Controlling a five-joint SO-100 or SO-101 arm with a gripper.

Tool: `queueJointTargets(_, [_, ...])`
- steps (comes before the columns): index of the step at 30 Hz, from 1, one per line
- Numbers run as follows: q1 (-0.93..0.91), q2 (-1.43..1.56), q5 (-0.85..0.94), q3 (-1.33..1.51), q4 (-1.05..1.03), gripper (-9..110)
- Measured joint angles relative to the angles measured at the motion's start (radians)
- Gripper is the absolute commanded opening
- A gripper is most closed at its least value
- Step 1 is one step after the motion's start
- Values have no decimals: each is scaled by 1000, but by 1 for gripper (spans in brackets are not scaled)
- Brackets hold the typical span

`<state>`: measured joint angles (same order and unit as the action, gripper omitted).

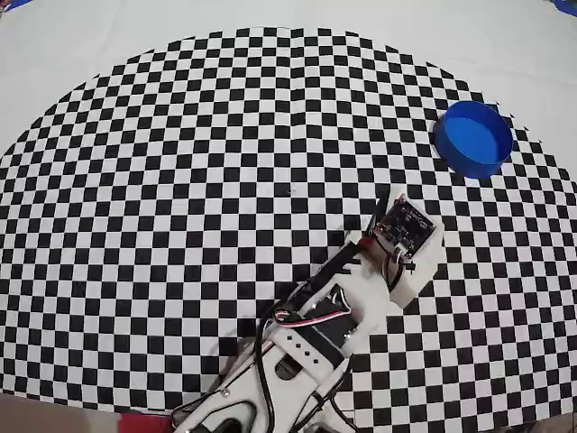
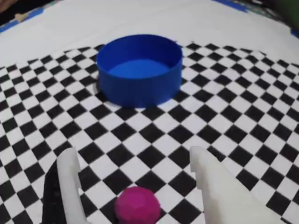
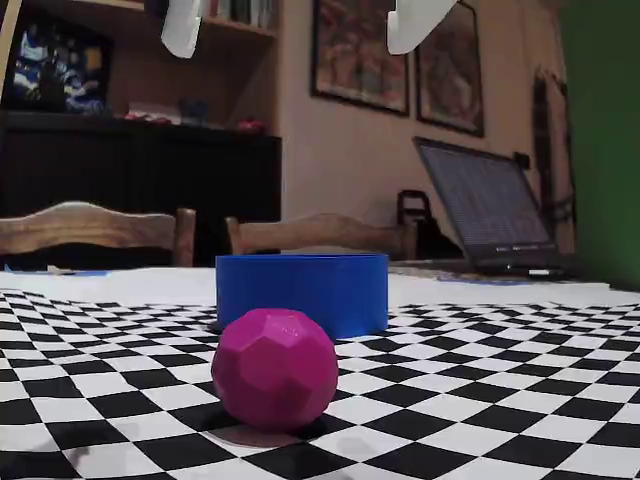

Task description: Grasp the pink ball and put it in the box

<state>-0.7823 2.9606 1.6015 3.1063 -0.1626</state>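
Black-and-white checkered mat [image 1: 180, 180] spread as a rounded patch over a pale table [image 1: 90, 36], seen from overhead; white margin beyond the checks at the top and corners. In the fixed view, a dim room behind: dark cabinet [image 3: 130, 190] on the left, framed pictures [image 3: 360, 50] on a beige wall, two wooden chair backs [image 3: 320, 235] just past the table edge, an open laptop [image 3: 490, 205] at right, a green surface [image 3: 605, 130] at far right.

White arm [image 1: 315, 325] reaching in from the bottom edge of the overhead view, angled up and right, with a small circuit board [image 1: 404, 225] on top of its wrist. Gripper [image 2: 133, 161] spread wide in the wrist view, the two white fingers [image 2: 70, 182] well apart, holding nothing and touching nothing. Same fingertips visible at the top of the fixed view, hanging high above the mat.

The box [image 2: 139, 70], a round blue tub, sitting empty on the mat near its upper right edge in the overhead view [image 1: 474, 135], ahead of the gripper in the wrist view.

The pink ball [image 2: 138, 204], faceted magenta, resting on the mat between the open fingers and below them, clear of both; in the fixed view [image 3: 274, 368] lying in front of the box, apart from it
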Motion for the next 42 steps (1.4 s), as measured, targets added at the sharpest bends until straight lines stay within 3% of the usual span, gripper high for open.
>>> queueJointTargets(42, [18, -327, -38, -2, 103, 27])
